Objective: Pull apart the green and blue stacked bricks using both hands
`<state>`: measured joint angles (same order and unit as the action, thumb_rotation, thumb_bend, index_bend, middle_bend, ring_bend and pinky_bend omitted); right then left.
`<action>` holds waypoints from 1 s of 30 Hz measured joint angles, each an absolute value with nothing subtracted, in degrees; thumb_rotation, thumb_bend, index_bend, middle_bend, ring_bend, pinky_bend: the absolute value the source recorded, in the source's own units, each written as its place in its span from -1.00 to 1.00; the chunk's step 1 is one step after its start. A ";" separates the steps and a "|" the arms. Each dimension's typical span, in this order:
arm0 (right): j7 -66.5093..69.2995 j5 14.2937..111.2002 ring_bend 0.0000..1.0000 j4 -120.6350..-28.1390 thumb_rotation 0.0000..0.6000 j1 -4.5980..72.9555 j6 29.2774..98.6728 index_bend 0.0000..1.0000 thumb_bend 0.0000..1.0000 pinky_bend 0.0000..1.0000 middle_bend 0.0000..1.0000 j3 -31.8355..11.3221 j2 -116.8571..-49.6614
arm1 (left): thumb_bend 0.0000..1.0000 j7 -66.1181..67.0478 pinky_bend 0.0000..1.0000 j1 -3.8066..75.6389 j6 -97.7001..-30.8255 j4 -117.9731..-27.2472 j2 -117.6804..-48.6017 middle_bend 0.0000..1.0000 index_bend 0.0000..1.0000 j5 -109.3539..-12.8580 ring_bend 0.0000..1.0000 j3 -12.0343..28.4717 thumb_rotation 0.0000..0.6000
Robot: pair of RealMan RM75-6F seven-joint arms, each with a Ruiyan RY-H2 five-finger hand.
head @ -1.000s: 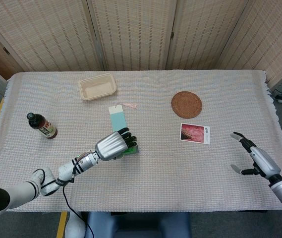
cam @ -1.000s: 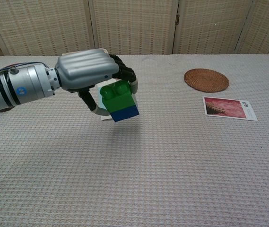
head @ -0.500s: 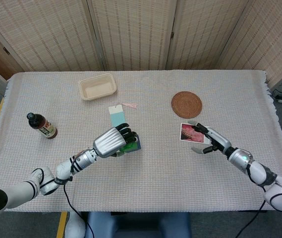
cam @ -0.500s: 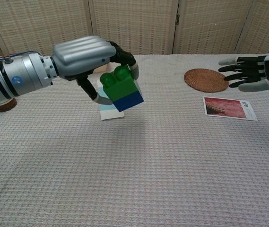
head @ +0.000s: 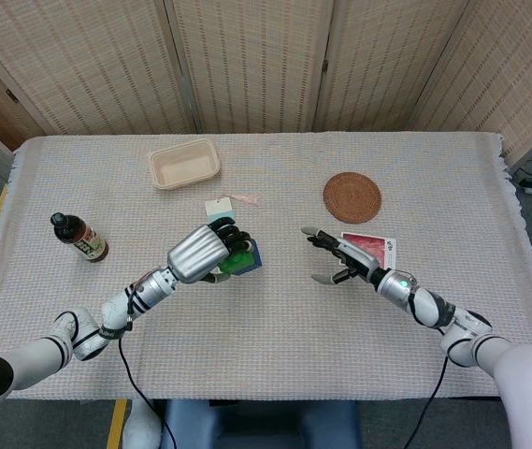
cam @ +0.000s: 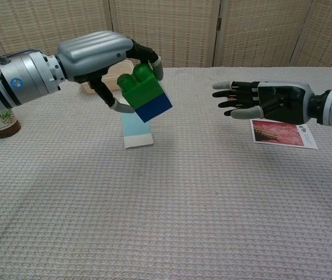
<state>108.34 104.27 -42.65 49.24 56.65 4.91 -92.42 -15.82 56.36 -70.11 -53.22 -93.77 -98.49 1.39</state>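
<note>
A dark glass sauce bottle (head: 79, 238) with a red and white label stands near the left edge of the cloth-covered table (head: 275, 346); its writing is too small to read. A pink picture card (cam: 282, 133) with small unreadable print lies beside the round woven rattan coaster (head: 352, 197). A shallow beige food tray (head: 184, 164) sits at the back, and a pale blue paper card (cam: 137, 130) lies flat just below the raised bricks.

The silver left hand (cam: 104, 58) holds the stacked bricks in the air, tilted, with its dark fingers (cam: 145, 53) curled over the top: the green plastic brick (cam: 139, 86) sits above the blue plastic brick (cam: 154, 107), still joined. The right hand (cam: 265, 100) hangs over the table with its fingers spread apart, holding nothing, palm facing the bricks and well apart from them.

Compared with half a second ago, the right hand has come much closer to the bricks, and the left hand has lifted them a little higher
</note>
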 measured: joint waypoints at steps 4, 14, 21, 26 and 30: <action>110.77 103.62 -0.93 -39.11 1.00 51.99 57.96 -1.00 -0.25 -1.00 -0.97 4.99 -95.71 | -0.52 -17.26 -0.47 56.29 -70.61 -52.04 -94.36 0.64 0.67 -98.72 -0.12 1.21 1.00; 113.42 102.01 -0.91 -35.98 1.00 56.77 57.35 -1.00 -0.25 -0.99 -0.95 5.12 -99.79 | -0.52 -17.76 -0.47 56.28 -71.59 -52.20 -94.54 0.64 0.67 -99.03 -0.12 1.29 1.00; 113.67 100.71 -0.86 -35.54 1.00 57.84 57.12 -1.00 -0.25 -0.91 -0.86 5.30 -101.43 | -0.52 -17.57 -0.48 56.52 -71.53 -52.43 -94.96 0.64 0.67 -99.16 -0.12 1.38 1.00; 114.32 100.24 -0.83 -35.21 1.00 58.69 56.88 -0.99 -0.25 -0.86 -0.82 5.57 -102.99 | -0.52 -17.20 -0.48 56.71 -71.31 -52.55 -95.46 0.64 0.67 -98.77 -0.12 1.80 1.00; 114.71 99.70 -0.81 -34.49 1.00 59.33 56.52 -0.96 -0.25 -0.81 -0.79 5.65 -104.09 | -0.52 -16.80 -0.48 56.71 -71.24 -52.64 -95.61 0.64 0.66 -98.63 -0.12 1.91 1.00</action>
